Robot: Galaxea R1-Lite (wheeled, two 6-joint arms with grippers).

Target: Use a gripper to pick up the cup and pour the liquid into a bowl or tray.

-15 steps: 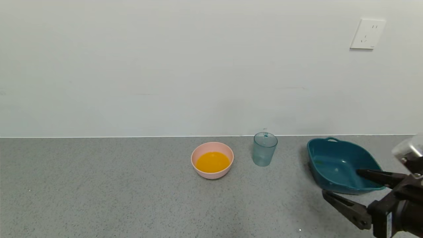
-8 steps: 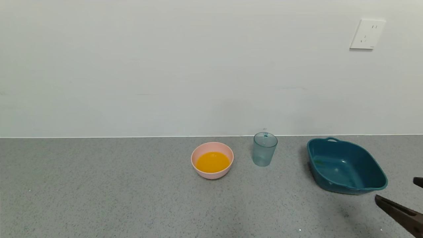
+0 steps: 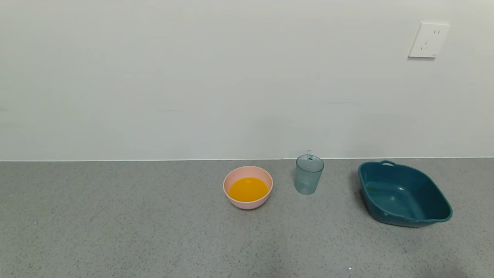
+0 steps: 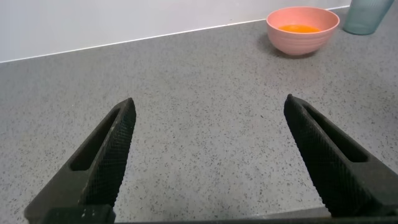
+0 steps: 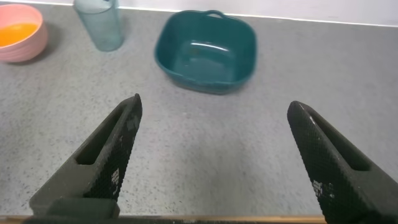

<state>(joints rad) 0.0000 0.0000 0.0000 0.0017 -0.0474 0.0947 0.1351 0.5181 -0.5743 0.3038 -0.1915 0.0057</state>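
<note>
The blue-green cup stands upright and looks empty, just right of the pink bowl. The bowl holds the orange liquid. Neither gripper shows in the head view. My left gripper is open over bare counter, with the bowl and the cup's edge far ahead of it. My right gripper is open and empty over the counter, short of the teal tray. The cup and the bowl show beyond it, off to one side.
The dark teal tray with handles sits empty at the right of the cup. A white wall rises behind the grey speckled counter, with a socket at the upper right.
My right gripper, open beside the teal tray a second ago, has drawn back to the lower right and left the head view. The cup, bowl and tray have not moved.
</note>
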